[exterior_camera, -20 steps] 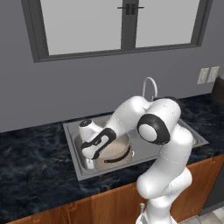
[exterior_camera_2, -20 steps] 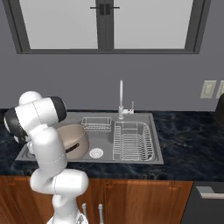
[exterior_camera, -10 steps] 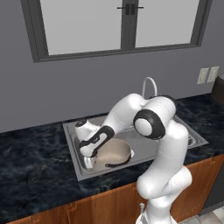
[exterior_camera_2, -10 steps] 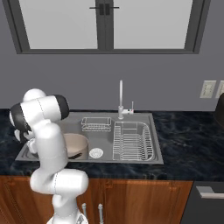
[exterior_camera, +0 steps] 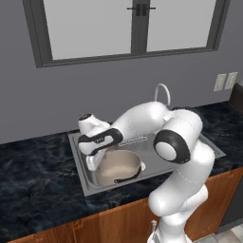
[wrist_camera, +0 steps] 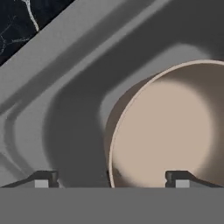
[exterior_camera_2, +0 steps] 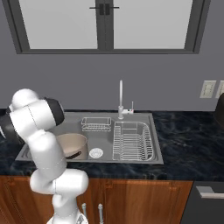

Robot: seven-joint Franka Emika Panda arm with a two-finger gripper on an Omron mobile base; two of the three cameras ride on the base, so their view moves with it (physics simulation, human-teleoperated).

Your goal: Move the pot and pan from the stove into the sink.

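The beige pot (exterior_camera: 117,165) stands upright in the left part of the sink (exterior_camera: 84,174), its dark handle toward the front. It also shows in the right base view, the pot (exterior_camera_2: 72,145) half behind my arm. My gripper (exterior_camera: 93,159) hangs just over the pot's left rim. In the hand view the gripper (wrist_camera: 111,180) is open, with the pot (wrist_camera: 166,131) rim passing between the spread fingertips (wrist_camera: 42,179) and nothing gripped. The grey sink wall (wrist_camera: 65,105) lies to the left. The pan and the stove are out of view.
A wire rack (exterior_camera_2: 131,140) fills the sink's right half, and a small wire basket (exterior_camera_2: 96,124) sits at its back. The curved faucet (exterior_camera_2: 120,98) rises behind the basin. Dark marble counter (exterior_camera: 33,175) surrounds the sink, with a window above.
The pot has come down from a tilted, held position to rest in the basin. My gripper has opened and let go of its rim.
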